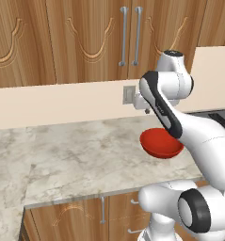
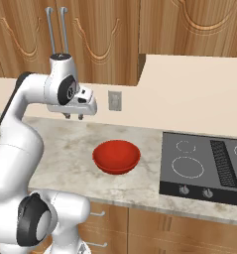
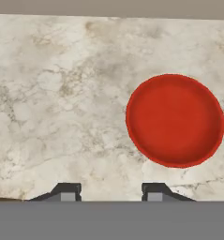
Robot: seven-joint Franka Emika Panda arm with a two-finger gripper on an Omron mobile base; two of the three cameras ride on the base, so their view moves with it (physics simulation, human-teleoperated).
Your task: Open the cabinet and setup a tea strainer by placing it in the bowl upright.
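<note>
The cabinet (image 1: 85, 42) (image 2: 102, 39) hangs on the wall above the counter. Both doors are closed, and its two long silver handles (image 1: 131, 36) (image 2: 57, 31) stand side by side. The red bowl (image 1: 157, 147) (image 2: 116, 156) (image 3: 174, 119) sits empty on the marble counter. My gripper (image 2: 73, 117) (image 1: 146, 111) (image 3: 111, 192) points straight down above the counter, beside the bowl and higher than it. Its fingers are apart with nothing between them, so it is open. The tea strainer is out of view.
A black cooktop (image 2: 204, 166) is set into the counter right of the bowl. A wall outlet (image 2: 114, 100) (image 1: 129, 94) sits on the backsplash behind the gripper. Low cabinets with short handles (image 1: 102, 210) run under the marble counter (image 1: 62, 160).
</note>
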